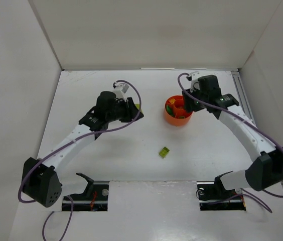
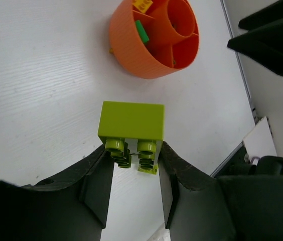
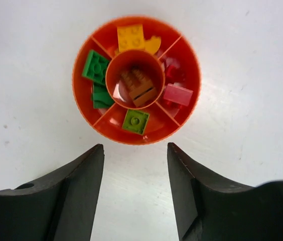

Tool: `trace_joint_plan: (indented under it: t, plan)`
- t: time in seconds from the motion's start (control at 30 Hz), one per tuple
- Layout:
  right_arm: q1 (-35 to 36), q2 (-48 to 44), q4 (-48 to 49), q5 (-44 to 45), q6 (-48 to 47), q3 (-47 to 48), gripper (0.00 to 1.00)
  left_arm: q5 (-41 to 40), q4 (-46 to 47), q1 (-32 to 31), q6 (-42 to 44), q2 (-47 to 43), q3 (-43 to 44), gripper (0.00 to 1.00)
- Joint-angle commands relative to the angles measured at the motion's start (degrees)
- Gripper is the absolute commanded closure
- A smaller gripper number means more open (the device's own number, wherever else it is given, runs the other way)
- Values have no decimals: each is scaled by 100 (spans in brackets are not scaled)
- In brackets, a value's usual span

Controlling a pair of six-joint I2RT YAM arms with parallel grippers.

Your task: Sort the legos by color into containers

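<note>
My left gripper (image 2: 131, 153) is shut on a lime brick (image 2: 131, 122), gripped at its studded end and held above the table, left of the orange dish (image 2: 131, 47). In the top view this gripper (image 1: 133, 108) is a short way left of the dish (image 1: 174, 118). My right gripper (image 3: 134, 150) is open and empty, hovering just at the dish's near rim (image 3: 131, 139). The dish holds yellow bricks (image 3: 131, 36), green bricks (image 3: 95, 68), red bricks (image 3: 177, 94), one lime brick (image 3: 135, 121) and a brown brick (image 3: 139, 86) in the central cup. Another lime brick (image 1: 163, 151) lies on the table.
White walls enclose the table at the left, back and right. The right arm's dark gripper (image 2: 272, 35) shows at the top right of the left wrist view, beyond the dish. The loose lime brick lies between the two arms, nearer the bases.
</note>
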Motion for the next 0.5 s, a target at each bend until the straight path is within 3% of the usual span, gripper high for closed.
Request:
trace_joint_plan:
  t: [0.0,0.2,0.47]
  plan:
    - [-340,-658,451,-292,99,-211,41,64,264,-568,682,372,688,100]
    - [-860,-1265,557,-1188,-68,-459,40,-692,62,-1412,1711,1452,1697,100]
    - [-1307,-1731,258,-1032,-208,-705,40,-1238,-482,-1694,2265,3017,3386,100]
